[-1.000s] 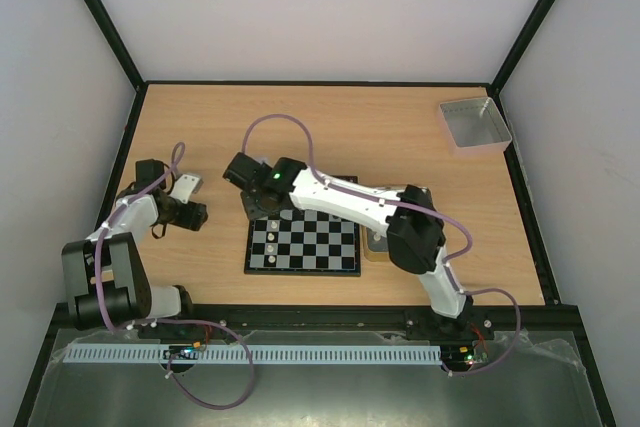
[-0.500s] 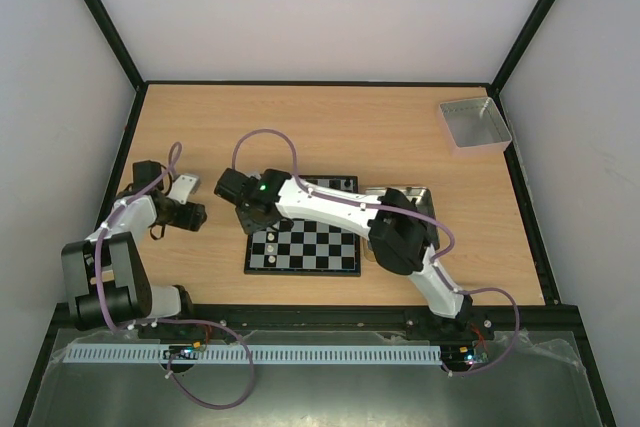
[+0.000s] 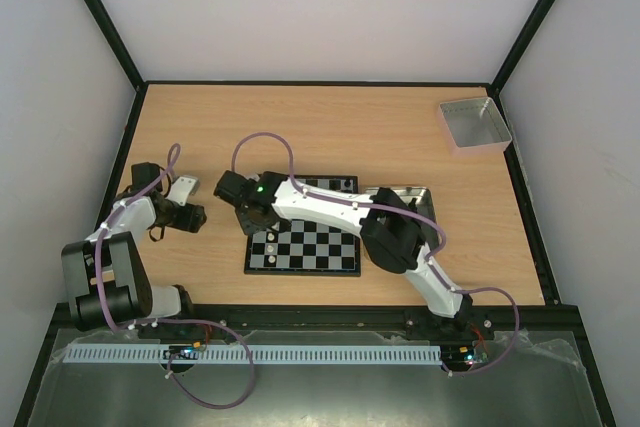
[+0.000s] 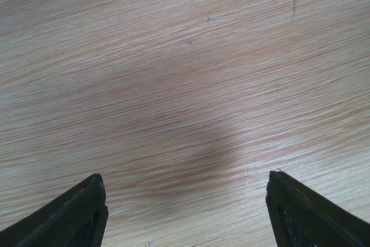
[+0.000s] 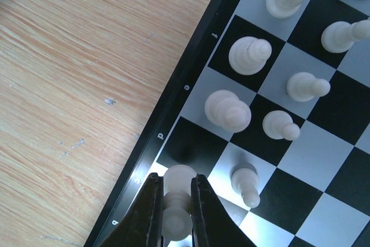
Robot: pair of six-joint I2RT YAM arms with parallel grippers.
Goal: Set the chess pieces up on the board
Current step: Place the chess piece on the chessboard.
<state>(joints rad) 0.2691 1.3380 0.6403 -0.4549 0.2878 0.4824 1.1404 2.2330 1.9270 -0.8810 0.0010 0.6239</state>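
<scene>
- Two right fingers point(image 5: 153, 212) pinch a white piece point(image 5: 176, 201), upright on a pale square at the board's point(image 5: 191, 79) left edge.
- Several other white pieces point(image 5: 228, 110) stand on nearby squares.
- Wide apart, the left fingers point(image 3: 193, 217) hang over the bench point(image 4: 185, 85), left of the board.

The black-and-white board point(image 3: 318, 247) lay flat, a dark lettered border round it. Eight whitish chess pieces point(image 5: 227, 110) stood upright near that border, each on its own square. Another whitish piece point(image 5: 176, 201) stood beside the border, pinched in the right gripper point(image 5: 176, 179).
</scene>
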